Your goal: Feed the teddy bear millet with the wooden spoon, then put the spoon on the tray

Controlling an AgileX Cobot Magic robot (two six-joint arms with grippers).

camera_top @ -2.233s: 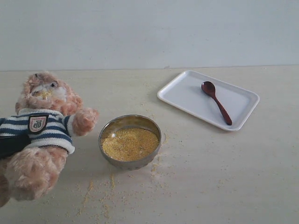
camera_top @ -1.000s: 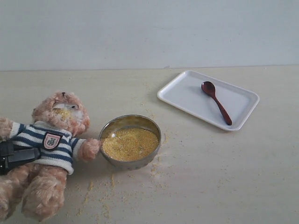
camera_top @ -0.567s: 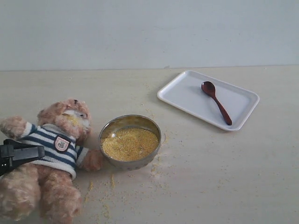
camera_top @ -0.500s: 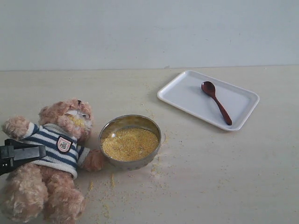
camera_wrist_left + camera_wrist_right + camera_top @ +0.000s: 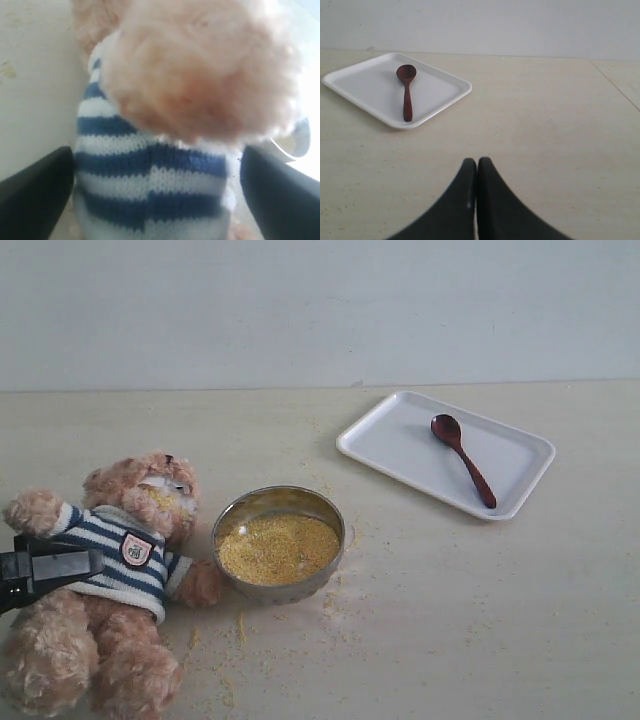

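Left gripper [image 5: 157, 150] is part way open, with one finger on each side of the teddy bear [image 5: 125, 560], touching its striped shirt. The bear lies on the table [image 5: 450, 630] at the left, with yellow grains on its mouth. One paw is right by the shiny bowl [image 5: 280, 592]. The bowl holds the millet [image 5: 278, 548], and some grains lie spilled around it. Further right, the wooden spoon [image 5: 465, 462] lies flat on the white tray [image 5: 395, 445]. The right gripper [image 5: 477, 167] is closed tight and holds nothing.
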